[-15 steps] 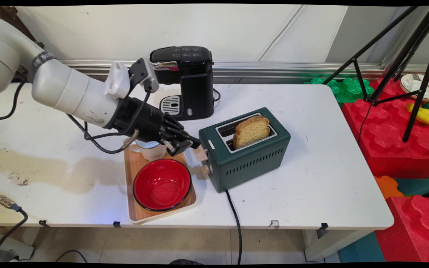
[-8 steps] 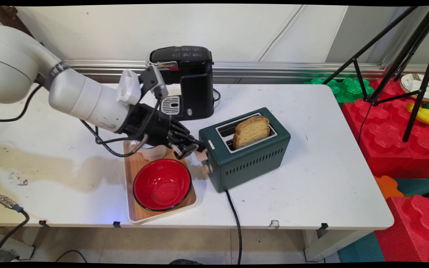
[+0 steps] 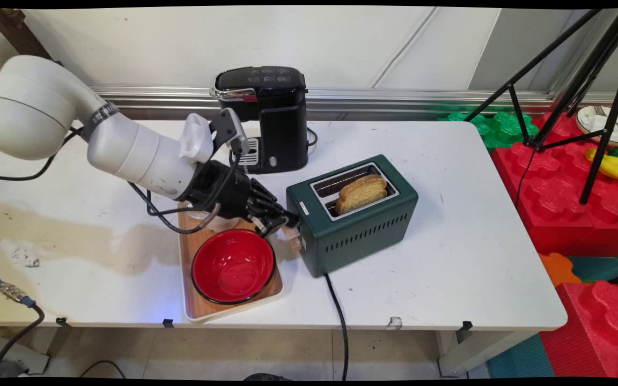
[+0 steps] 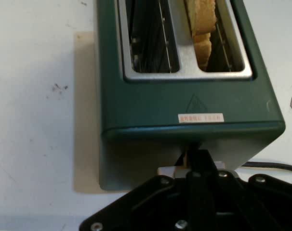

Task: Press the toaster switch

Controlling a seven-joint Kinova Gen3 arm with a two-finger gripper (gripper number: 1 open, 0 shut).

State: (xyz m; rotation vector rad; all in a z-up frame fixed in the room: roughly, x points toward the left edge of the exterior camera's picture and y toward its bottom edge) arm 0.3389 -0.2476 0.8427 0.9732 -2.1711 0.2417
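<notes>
Presently the gripper (image 3: 286, 221) sits at the short end of the green toaster (image 3: 360, 222), its closed fingertips pressed onto the beige lever (image 3: 289, 234) there; in the hand view the fingers (image 4: 196, 163) meet at the lever (image 4: 177, 171) under the toaster's (image 4: 184, 108) end wall. A slice of toast (image 3: 362, 193) sits low in the toaster's near slot, its top just above the rim, and the far slot is bare. Beside the toaster on the white counter (image 3: 448, 241) lies a wooden tray (image 3: 193, 305) carrying a red bowl (image 3: 233, 266), with a black coffee machine (image 3: 269, 115) behind.
</notes>
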